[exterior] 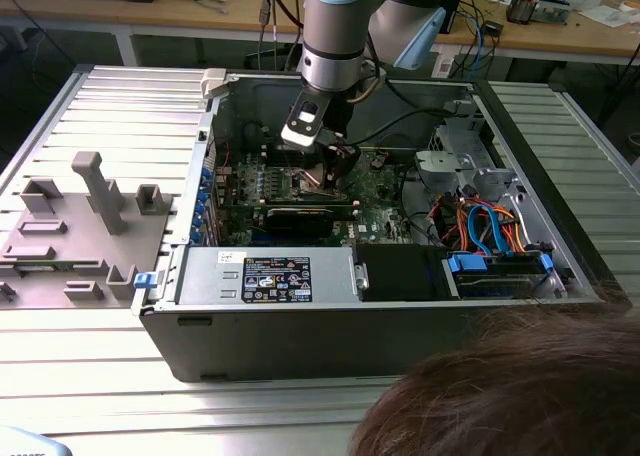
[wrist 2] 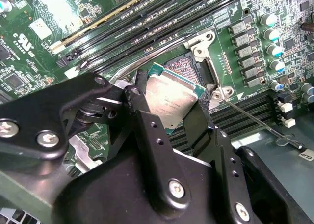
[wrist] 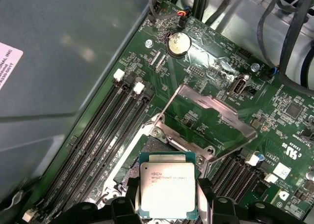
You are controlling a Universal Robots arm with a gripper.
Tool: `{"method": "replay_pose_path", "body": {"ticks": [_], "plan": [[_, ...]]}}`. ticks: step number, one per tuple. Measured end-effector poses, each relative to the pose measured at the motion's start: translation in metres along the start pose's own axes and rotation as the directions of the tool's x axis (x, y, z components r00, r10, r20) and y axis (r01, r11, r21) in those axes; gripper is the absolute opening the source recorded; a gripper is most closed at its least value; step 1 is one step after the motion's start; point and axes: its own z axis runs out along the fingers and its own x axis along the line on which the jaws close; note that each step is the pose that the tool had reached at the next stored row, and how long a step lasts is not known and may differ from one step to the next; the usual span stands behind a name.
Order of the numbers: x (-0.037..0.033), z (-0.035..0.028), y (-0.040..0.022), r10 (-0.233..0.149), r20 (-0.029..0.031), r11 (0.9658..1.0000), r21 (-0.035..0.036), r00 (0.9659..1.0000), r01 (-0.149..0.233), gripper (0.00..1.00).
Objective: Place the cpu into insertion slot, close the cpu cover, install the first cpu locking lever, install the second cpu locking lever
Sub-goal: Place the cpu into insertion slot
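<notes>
While the tool [wrist 2: 168, 105] is clenched on the cpu [wrist: 168, 184], its fingers [wrist 2: 147, 126] pinch two opposite edges. The chip hangs just above the socket [wrist 2: 182, 67], not seated. A thin locking lever [wrist 2: 260, 123] sticks out from the socket's corner. Beyond the socket the cpu cover [wrist: 223, 111] stands swung up, open. Memory slots [wrist: 105, 130] run beside the socket. Farther out, the open computer case [exterior: 300, 336] around the socket sits on the tabletop [exterior: 100, 376].
</notes>
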Motion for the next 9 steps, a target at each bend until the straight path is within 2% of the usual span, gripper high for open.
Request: {"method": "replay_pose_path", "body": {"ticks": [9], "plan": [[0.0000,0.0000,0.0000,0.027,-0.0002,0.9996,-0.0004,0.9996,-0.027,0.54]]}}
